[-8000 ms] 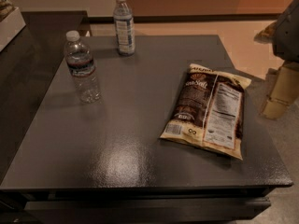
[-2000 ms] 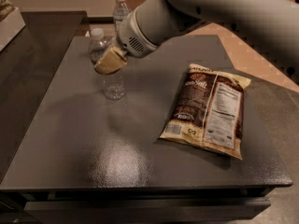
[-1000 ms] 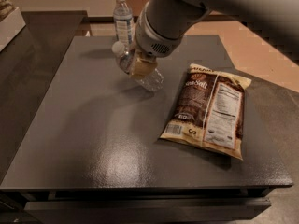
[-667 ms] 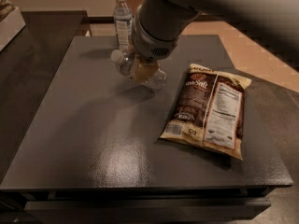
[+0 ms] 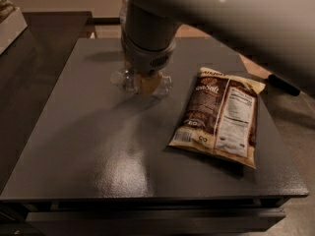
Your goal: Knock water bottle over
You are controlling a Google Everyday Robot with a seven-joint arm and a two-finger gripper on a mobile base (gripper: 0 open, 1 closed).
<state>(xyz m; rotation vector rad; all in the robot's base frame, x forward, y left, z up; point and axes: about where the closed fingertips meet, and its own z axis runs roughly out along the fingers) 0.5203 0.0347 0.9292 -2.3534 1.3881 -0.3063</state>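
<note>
**A robot arm at a snack table in a plain indoor workroom**

The room looks more like a lab or an office break area than a home, though the kind cannot be told for certain. A bare dark grey table (image 5: 98, 146) stands beside a second dark surface (image 5: 34, 48), which carries a white box (image 5: 11, 27). The floor (image 5: 295, 117) is tan. A large pale robot arm (image 5: 221, 14) reaches in with its gripper (image 5: 149, 82) holding a water bottle (image 5: 122, 78) sideways above the table, near a snack bag (image 5: 219, 114).
</note>
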